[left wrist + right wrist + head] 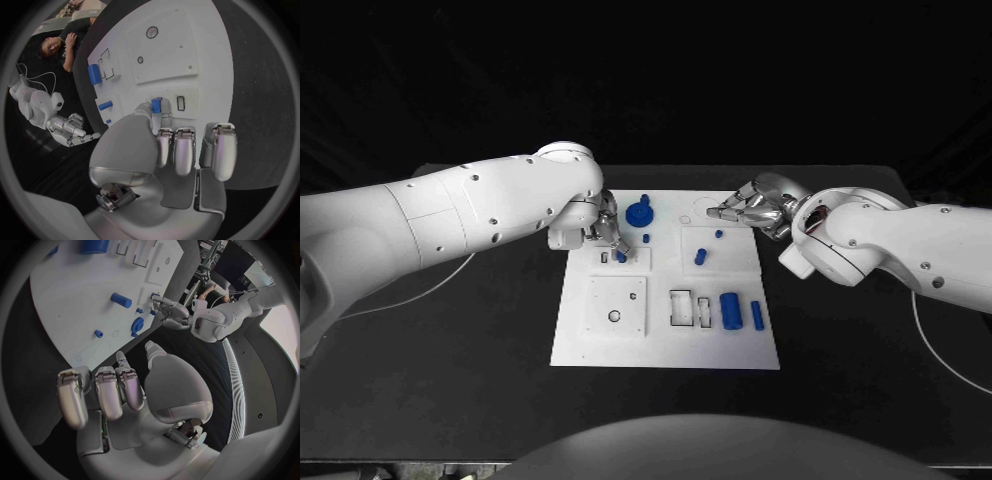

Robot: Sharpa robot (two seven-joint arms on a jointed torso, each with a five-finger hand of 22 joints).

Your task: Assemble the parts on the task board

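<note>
The white task board (668, 340) lies flat in the middle of the black bench (444, 370), its long side running away from the robot. On its near right part a thick blue cylinder (730, 307) lies beside a thinner blue rod (757, 316), with a small white slotted part just to their left next to a rectangular outline. Further back, a short blue peg (701, 256) sits on a raised square plate, a tiny blue piece (720, 234) just behind it. A round blue gear-like part (640, 214) stands near the board's far edge, left of centre. A raised white panel (617, 304) with a dark ring-shaped hole occupies the near left part.

The left robot hand (606, 238) reaches over the board's far left area, its fingertips pinching a small blue part (156, 105) above a raised plate with narrow slots; in the left wrist view the piece sits between the thumb and a finger, beside a dark slot (180, 103). The other fingers (184, 150) hang curled in a row.

The right robot hand (750, 212) hovers over the board's far right corner, holding nothing, its fingers (106, 395) loosely bent and nearly closed, clear of the board's surface in the right wrist view.
</note>
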